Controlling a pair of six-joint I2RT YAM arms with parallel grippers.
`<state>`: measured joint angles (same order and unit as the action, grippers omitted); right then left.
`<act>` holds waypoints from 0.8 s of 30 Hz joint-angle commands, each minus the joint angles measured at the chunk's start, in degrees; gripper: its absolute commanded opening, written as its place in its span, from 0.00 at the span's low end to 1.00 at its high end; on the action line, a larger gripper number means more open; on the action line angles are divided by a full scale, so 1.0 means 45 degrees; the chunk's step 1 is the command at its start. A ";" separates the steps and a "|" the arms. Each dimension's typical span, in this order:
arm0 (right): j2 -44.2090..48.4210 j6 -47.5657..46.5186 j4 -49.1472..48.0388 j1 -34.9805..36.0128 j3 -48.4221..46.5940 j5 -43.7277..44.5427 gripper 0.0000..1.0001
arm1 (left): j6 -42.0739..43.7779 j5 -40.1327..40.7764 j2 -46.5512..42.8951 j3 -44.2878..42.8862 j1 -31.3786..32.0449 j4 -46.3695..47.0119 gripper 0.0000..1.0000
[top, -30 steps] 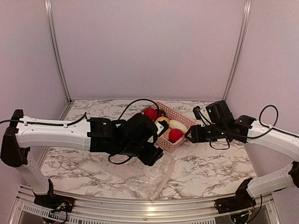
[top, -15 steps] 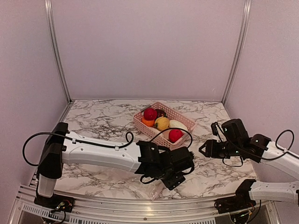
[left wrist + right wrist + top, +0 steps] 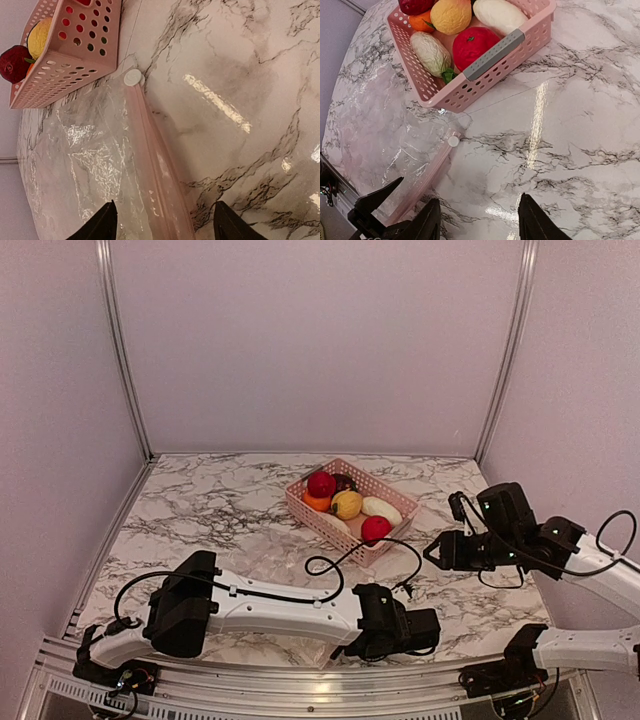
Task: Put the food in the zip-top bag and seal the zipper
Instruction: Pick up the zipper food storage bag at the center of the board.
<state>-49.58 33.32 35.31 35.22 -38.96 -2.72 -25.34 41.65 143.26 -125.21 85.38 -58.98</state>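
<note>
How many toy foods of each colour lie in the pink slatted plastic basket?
Red toy balls: 2
Orange toy ball: 1
Yellow toy ball: 1
Dark purple toy ball, half hidden: 1
Pale whitish elongated toy vegetables: 2
Total in the pink slatted plastic basket: 7

The zip-top bag (image 3: 95,165) lay flat on the table (image 3: 240,75) ahead of the left gripper (image 3: 165,225), its zipper (image 3: 150,142) running away toward the basket (image 3: 75,55), which stood just beyond the bag, held the food (image 3: 472,45), and lay ahead of the right gripper (image 3: 480,225).
</note>
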 commanded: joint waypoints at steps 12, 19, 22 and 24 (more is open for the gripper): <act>-0.0246 -0.0424 -0.0149 -0.0057 -0.0595 -0.0458 0.51 | -0.2377 0.1593 -0.1043 0.0184 -0.0453 -0.3323 0.15; -0.1619 -0.0383 -0.1059 -0.0001 -0.1581 -0.0861 0.51 | -0.3457 0.1937 -0.3789 0.1982 -0.1214 -0.3580 0.00; -0.2737 -0.0325 -0.1428 0.0203 -0.2577 -0.1166 0.51 | -0.4474 0.1610 -0.5150 0.2525 -0.1838 -0.3567 0.00; -0.3590 -0.0300 -0.1787 0.0518 -0.3352 -0.1425 0.51 | -0.5089 0.1369 -0.6052 0.3023 -0.2247 -0.3249 0.00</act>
<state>-60.66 31.48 32.58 35.68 -46.61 -6.55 -41.10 48.42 124.31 -114.50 78.59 -72.40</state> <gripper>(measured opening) 0.509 0.014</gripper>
